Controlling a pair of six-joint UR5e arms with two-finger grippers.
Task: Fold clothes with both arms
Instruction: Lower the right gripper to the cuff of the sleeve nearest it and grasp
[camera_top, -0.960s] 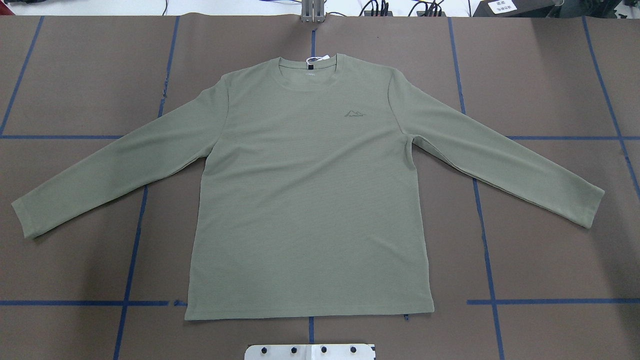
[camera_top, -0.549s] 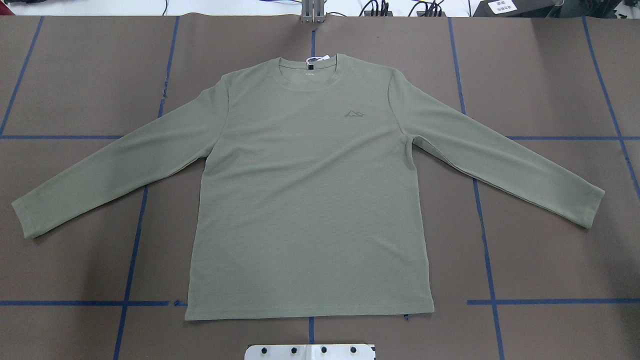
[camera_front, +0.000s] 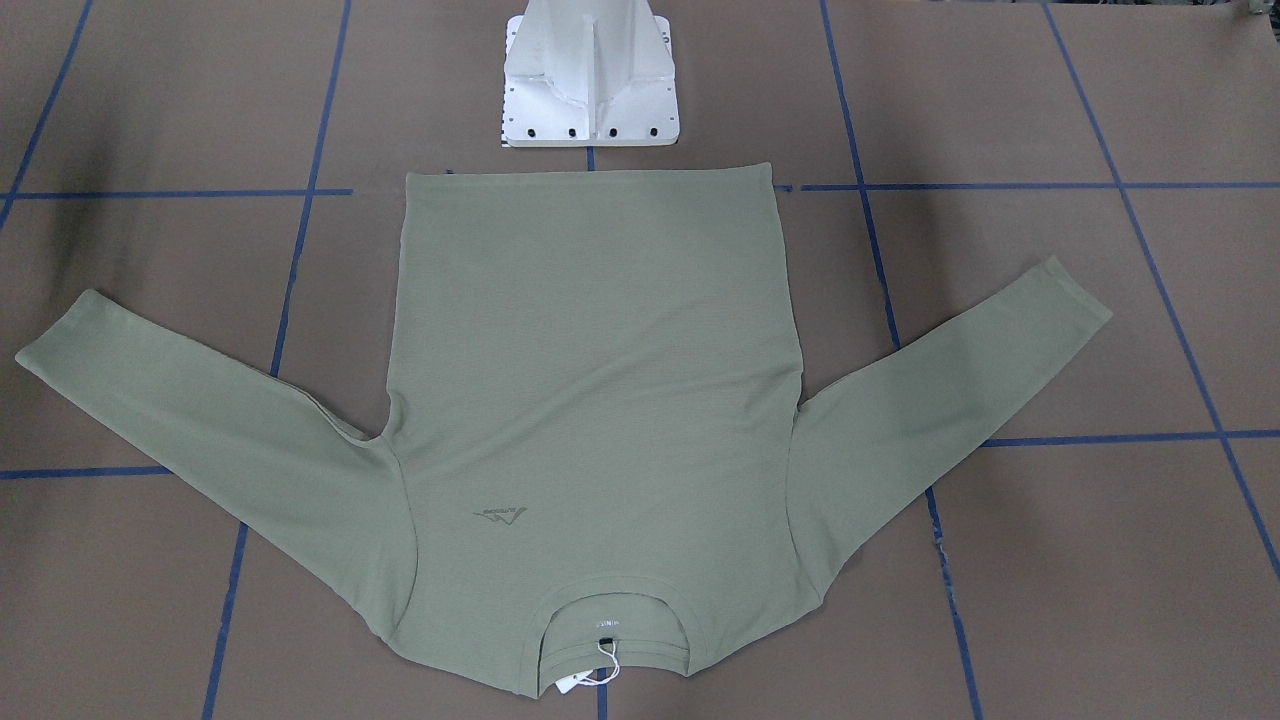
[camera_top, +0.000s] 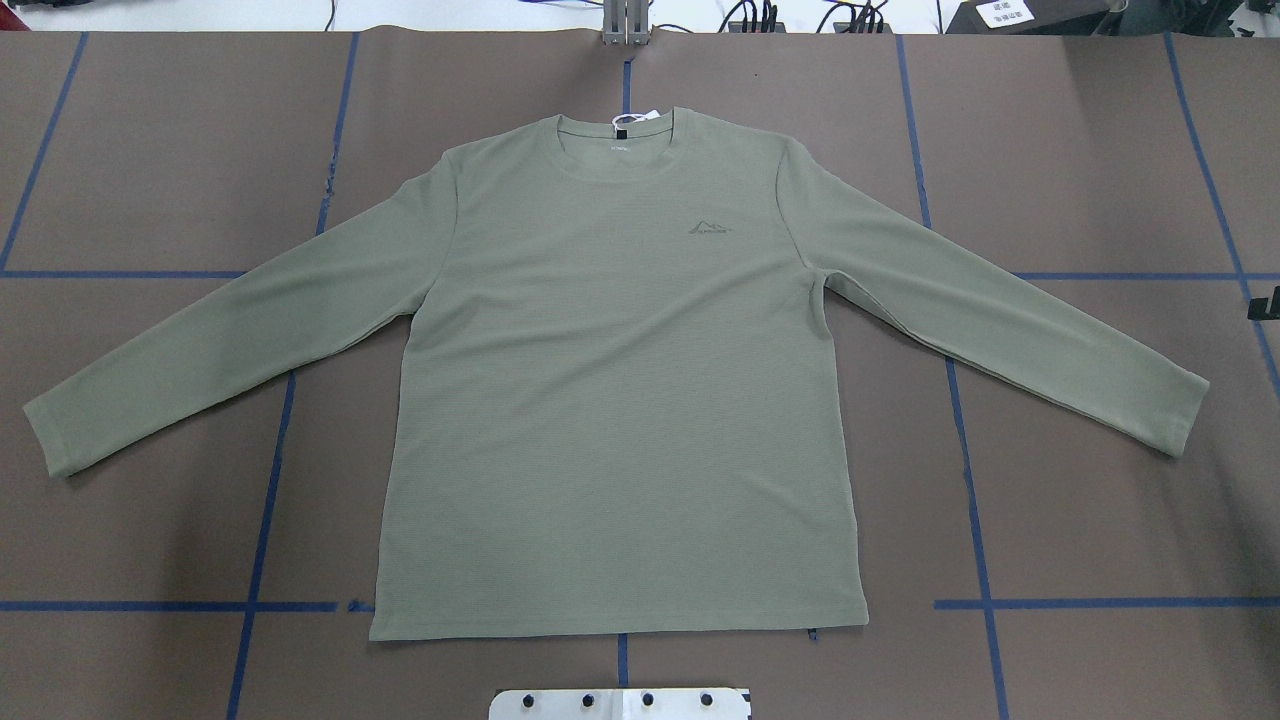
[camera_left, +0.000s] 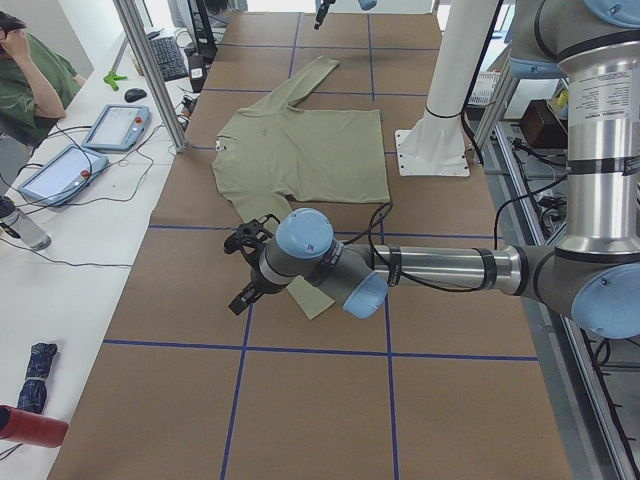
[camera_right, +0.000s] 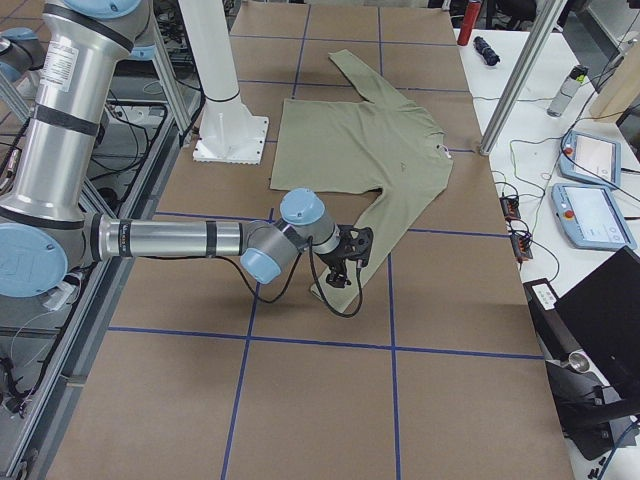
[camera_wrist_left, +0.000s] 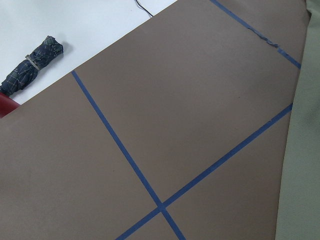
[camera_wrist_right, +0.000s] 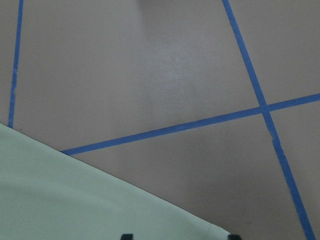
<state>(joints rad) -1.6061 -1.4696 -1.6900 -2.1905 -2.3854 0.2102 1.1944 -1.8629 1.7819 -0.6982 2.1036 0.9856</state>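
In the front-facing view we see the shirt (camera_front: 590, 380) lying flat and chest up on the brown surface (camera_front: 1050, 560). Its long axis runs straight out from the robot. The hem stops just short of the white pedestal (camera_front: 590, 80), and the round neck and hang tag (camera_front: 572, 683) point to the operators' side. Both sleeves spread sideways, with the cuffs slanting back toward the robot.

In the overhead view the lie is the same: neck at the far edge, hem near, and the chest logo (camera_top: 710, 226) upright. The blue tape lines (camera_top: 975, 520) pass under the cloth.

From the left end, the left tool (camera_left: 245, 272) hangs close to the near sleeve's cuff. We cannot tell whether it is spread or pressed together.

From the right end, the right tool (camera_right: 345, 262) hangs over the end of the near sleeve.

The left wrist camera shows only a strip of shirt along its right edge and a folded umbrella (camera_wrist_left: 32, 67) off the surface; none of the tool shows.

In the right wrist camera the sleeve fills the lower left. Two black fingertips (camera_wrist_right: 127, 236) stand well apart at the bottom edge, so we read this tool as spread and gripping nothing.
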